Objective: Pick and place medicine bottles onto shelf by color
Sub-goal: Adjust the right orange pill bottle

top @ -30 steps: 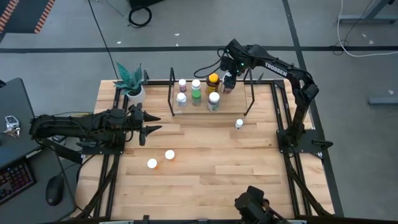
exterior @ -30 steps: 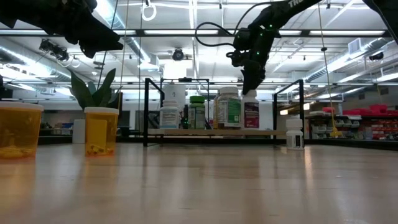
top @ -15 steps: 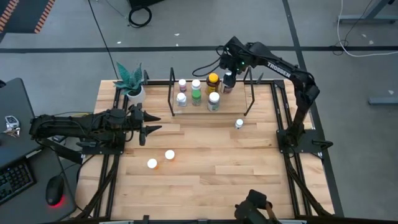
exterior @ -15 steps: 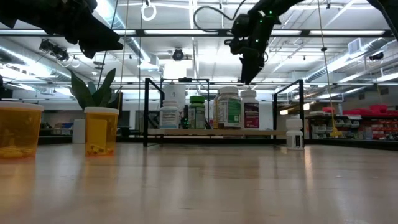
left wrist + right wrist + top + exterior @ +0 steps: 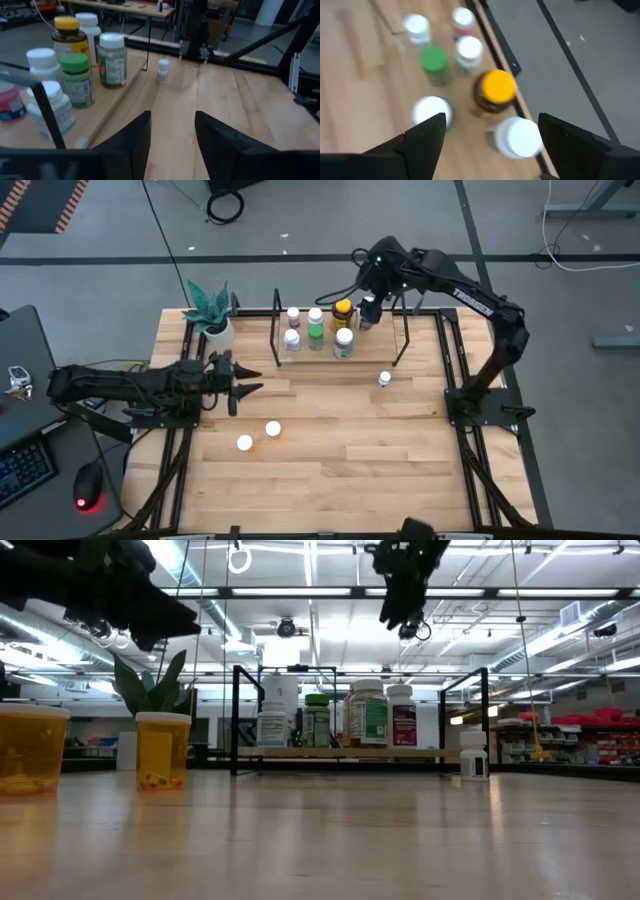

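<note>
Your right gripper [image 5: 368,305] hangs above the far right end of the low light-wood shelf with black wire uprights [image 5: 338,356], its jaws spread wide and holding nothing. In its wrist view you look down between the two dark fingers [image 5: 422,137] onto the bottles below.

Seven medicine bottles stand on the shelf. At the far row you have a small white-capped bottle with a pink label [image 5: 293,314], a white-capped bottle [image 5: 315,315], the larger yellow-capped amber bottle [image 5: 343,309] and a white-capped bottle with a dark red label [image 5: 402,718] at the right end, directly under the right gripper. In the near row stand a white-capped white bottle [image 5: 291,338], the green-capped bottle [image 5: 316,332] and a large white-capped bottle with a green label [image 5: 344,340].

A small white bottle [image 5: 385,379] stands alone on the light wooden surface [image 5: 340,450], just in front of the shelf's right end. Two white-capped orange bottles [image 5: 272,428] [image 5: 244,443] stand close together on the left of the surface, near your left gripper [image 5: 240,389].

That left gripper hovers at the left side, jaws partly apart and empty, pointing toward the shelf. A white pot with a teal plant [image 5: 214,320] sits at the far left corner.
</note>
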